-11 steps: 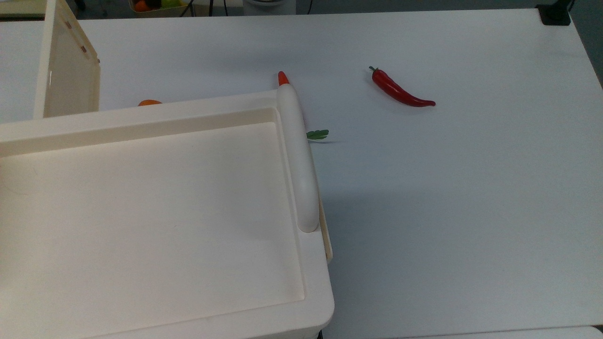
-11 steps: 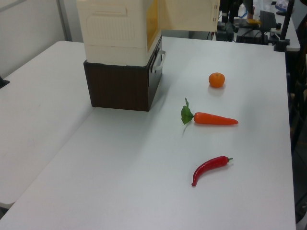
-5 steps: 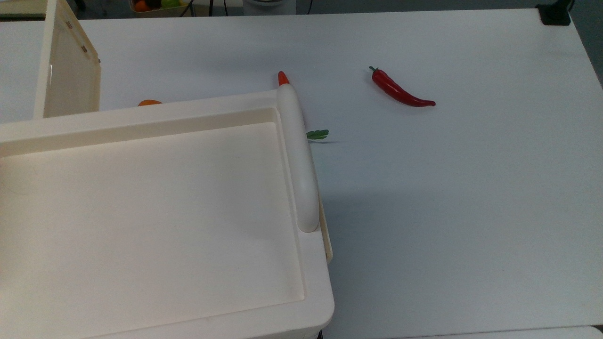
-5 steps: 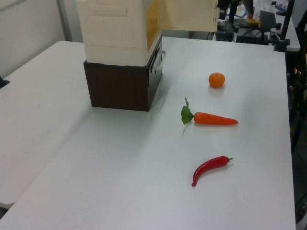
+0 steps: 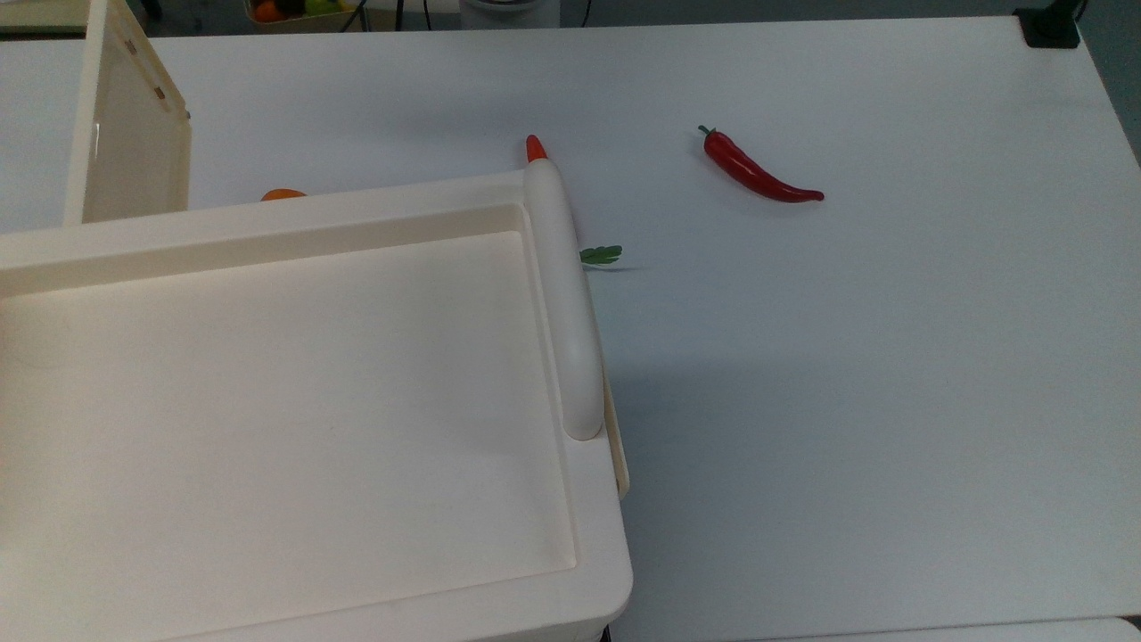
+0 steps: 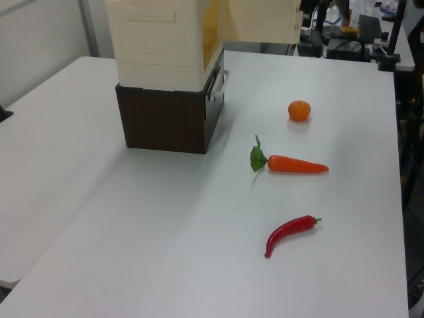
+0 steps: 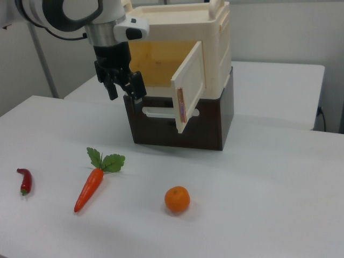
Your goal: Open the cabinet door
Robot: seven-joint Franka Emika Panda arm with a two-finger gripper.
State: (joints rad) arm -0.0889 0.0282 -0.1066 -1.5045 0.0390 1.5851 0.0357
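Note:
The cream cabinet (image 7: 215, 43) stands on a dark brown base (image 7: 177, 126). Its cabinet door (image 7: 191, 86) is swung well out, showing a yellowish inside. In the right view my gripper (image 7: 124, 89) hangs open just left of the door's free edge, in front of the opening, with nothing between its fingers. From above, the cabinet's recessed top (image 5: 267, 401) is in the top view's left, the door (image 5: 134, 134) stands out at the upper left. In the left view the cabinet (image 6: 162, 40) is at the back, its door (image 6: 262, 20) opened toward the left view's right.
On the white table lie an orange (image 7: 177, 199), a carrot (image 7: 90, 185) and a red chili (image 7: 24, 181). They also show in the left view: orange (image 6: 299, 110), carrot (image 6: 295, 163), chili (image 6: 289, 232). A long bar handle (image 5: 563, 294) edges the cabinet top.
Almost nothing differs. The door stays swung out, and the vegetables and the orange have not moved.

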